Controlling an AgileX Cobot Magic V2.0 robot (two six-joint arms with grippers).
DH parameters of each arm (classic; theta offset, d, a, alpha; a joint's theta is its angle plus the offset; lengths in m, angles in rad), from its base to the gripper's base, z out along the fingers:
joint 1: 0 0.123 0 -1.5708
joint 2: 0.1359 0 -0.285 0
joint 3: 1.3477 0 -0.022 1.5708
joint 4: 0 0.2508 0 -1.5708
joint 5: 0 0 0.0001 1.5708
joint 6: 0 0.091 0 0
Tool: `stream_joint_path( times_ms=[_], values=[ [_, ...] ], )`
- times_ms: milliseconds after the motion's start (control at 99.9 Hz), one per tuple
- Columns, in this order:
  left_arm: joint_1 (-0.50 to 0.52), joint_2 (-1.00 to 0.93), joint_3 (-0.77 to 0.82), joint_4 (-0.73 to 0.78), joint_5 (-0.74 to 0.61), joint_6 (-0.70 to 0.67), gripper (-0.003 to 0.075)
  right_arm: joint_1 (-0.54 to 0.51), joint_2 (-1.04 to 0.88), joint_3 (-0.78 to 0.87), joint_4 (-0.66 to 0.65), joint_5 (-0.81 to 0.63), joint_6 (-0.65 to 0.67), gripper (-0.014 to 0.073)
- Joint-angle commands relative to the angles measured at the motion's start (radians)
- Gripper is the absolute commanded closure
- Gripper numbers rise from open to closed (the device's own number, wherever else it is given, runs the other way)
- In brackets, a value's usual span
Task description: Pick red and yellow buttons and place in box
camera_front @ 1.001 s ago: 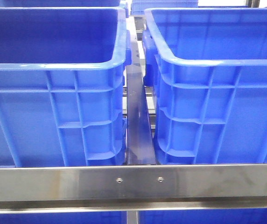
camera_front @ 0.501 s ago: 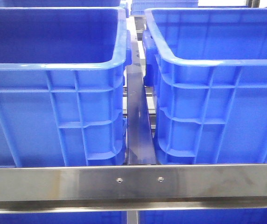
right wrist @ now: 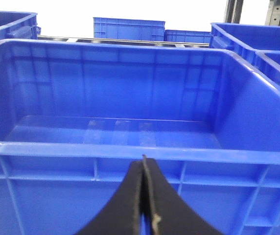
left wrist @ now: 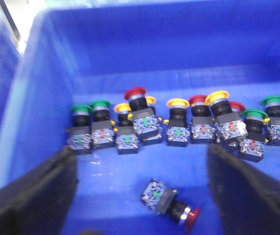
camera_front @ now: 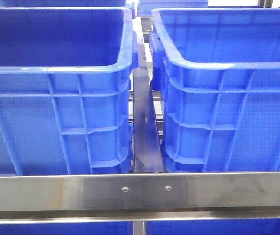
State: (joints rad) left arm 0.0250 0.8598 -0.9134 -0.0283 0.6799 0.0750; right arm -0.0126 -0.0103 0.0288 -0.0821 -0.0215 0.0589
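Observation:
In the left wrist view, several push buttons stand in a row on the floor of a blue crate [left wrist: 57, 58]. Among them are red buttons [left wrist: 135, 93] and yellow buttons [left wrist: 177, 103] [left wrist: 217, 97]. Another red button [left wrist: 172, 201] lies on its side apart from the row. My left gripper [left wrist: 140, 151] is open and wide inside the crate, holding nothing, with the lying red button between its fingers [left wrist: 37, 191]. My right gripper [right wrist: 143, 160] is shut with nothing in it, just outside the near rim of an empty blue box [right wrist: 115, 149]. Neither gripper shows in the front view.
Green-capped buttons [left wrist: 81, 108] [left wrist: 274, 100] stand in the same row. The front view shows two tall blue crates [camera_front: 57, 68] [camera_front: 218, 63] side by side behind a steel rail [camera_front: 140, 188], with a narrow gap between them. More blue crates [right wrist: 128, 28] stand behind the empty box.

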Motion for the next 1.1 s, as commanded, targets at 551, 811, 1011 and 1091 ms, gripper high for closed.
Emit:
stream_joint_path(
  times_ms=[551, 811, 1011, 1091],
  values=[
    [0.0, 0.622, -0.394, -0.14, 0.174, -0.014, 0.0146, -0.006, -0.024, -0.017, -0.005, -0.073, 0.002, 0.0652],
    [0.0, 0.782, -0.486, -0.061, 0.172, -0.103, 0.0146, -0.006, -0.024, -0.017, -0.005, -0.073, 0.002, 0.0652],
    [0.0, 0.868, -0.53, -0.06, 0.161, -0.112, 0.0147, -0.006, -0.024, -0.017, -0.005, -0.073, 0.002, 0.0652],
    [0.0, 0.884, -0.532, -0.062, 0.142, -0.112, 0.015, -0.006, -0.024, -0.017, -0.005, -0.073, 0.002, 0.0652]
  ],
)
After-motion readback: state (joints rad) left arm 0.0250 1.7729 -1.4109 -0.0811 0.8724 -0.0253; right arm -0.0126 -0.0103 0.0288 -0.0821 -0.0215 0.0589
